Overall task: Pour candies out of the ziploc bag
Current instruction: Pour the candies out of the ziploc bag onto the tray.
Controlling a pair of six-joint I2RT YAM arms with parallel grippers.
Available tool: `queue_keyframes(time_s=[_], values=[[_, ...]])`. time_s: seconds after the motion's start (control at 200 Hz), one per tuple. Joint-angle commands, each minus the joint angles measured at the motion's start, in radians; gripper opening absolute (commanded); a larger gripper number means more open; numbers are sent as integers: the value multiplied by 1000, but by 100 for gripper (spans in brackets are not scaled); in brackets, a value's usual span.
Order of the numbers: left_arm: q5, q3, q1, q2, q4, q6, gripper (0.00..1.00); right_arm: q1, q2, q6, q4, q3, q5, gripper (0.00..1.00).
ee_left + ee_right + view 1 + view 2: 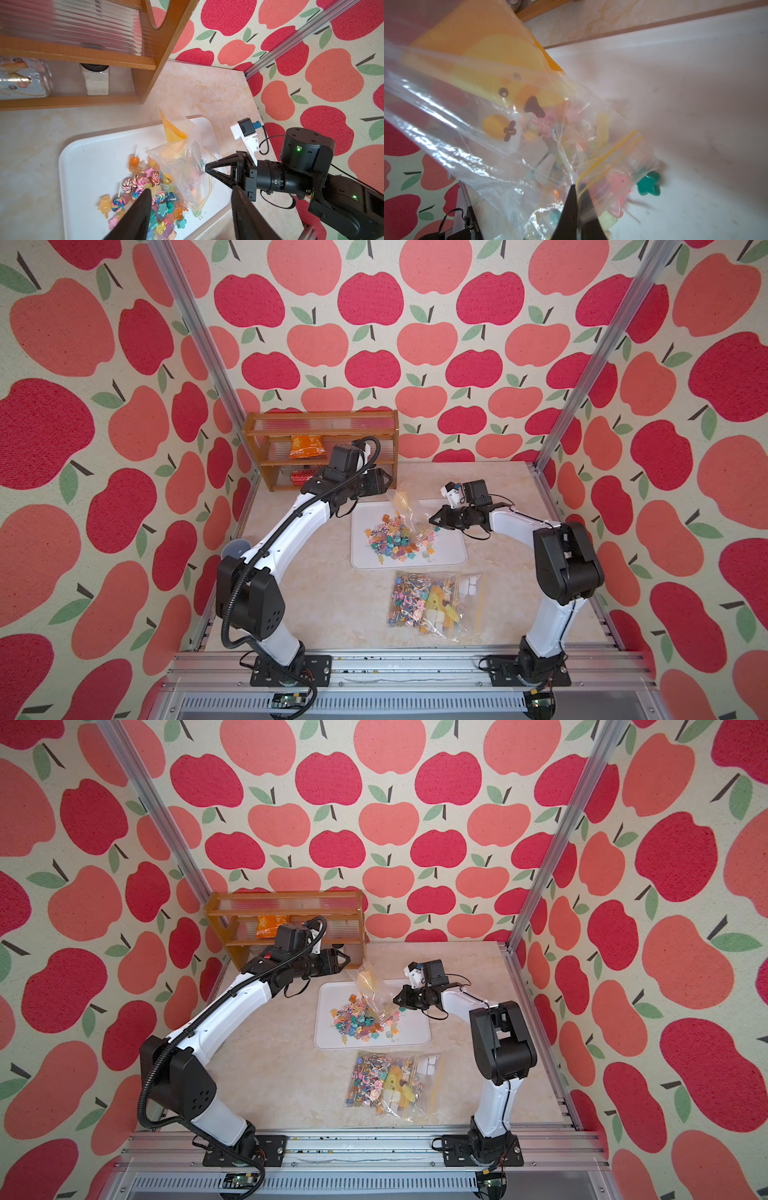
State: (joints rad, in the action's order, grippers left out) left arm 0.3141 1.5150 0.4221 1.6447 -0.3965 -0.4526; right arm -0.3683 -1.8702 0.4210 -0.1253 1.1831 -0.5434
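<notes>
Right gripper (432, 520): jaws closed on a fold of the clear ziploc bag (409, 510), just beside its yellow zip lines. The bag hangs tilted over the white tray (453, 560), printed yellow-and-orange end raised toward the desk's back edge, mouth end low by the gripper. The right wrist view shows several sweets inside the bag near the mouth and a green flower-shaped one on the tray just beside it.

Candies (390, 537): a loose heap of swirled lollipops, stars and ice-lolly shapes lies on the tray, from its middle toward its near rim, partly under the hanging bag.

Left gripper (388, 480): jaws spread wide, nothing between them. It hovers beyond the tray's far left corner, apart from the bag.

Surroundings: the tray sits about mid-desk (316, 593). A second ziploc bag (436, 603), filled and lying flat, occupies the space between the tray and the desk's front edge. A wooden shelf (320, 418) stands in the back left corner, carrying an orange snack packet (306, 446); the left arm's wrist crosses in front of its lower tier in both top views.
</notes>
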Motion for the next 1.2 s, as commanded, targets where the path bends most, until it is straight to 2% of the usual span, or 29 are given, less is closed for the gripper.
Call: queue_keyframes(time_s=[0.0, 0.575, 0.75, 0.89, 1.08, 1.196], values=[[56, 6, -4, 72, 20, 12, 61, -10, -18, -2, -9, 0, -23, 8], [59, 82, 6, 230, 69, 87, 65, -27, -25, -17, -17, 12, -38, 8], [63, 141, 14, 295, 13, 117, 62, -29, -29, -19, -25, 19, -35, 8], [55, 152, 28, 313, -17, 145, 53, -29, -30, -25, -33, 27, -33, 8], [38, 161, 37, 308, -43, 164, 15, -29, -26, -24, -39, 33, -30, 7], [24, 186, 52, 294, -76, 183, 3, -30, -14, -23, -39, 29, -26, 8]])
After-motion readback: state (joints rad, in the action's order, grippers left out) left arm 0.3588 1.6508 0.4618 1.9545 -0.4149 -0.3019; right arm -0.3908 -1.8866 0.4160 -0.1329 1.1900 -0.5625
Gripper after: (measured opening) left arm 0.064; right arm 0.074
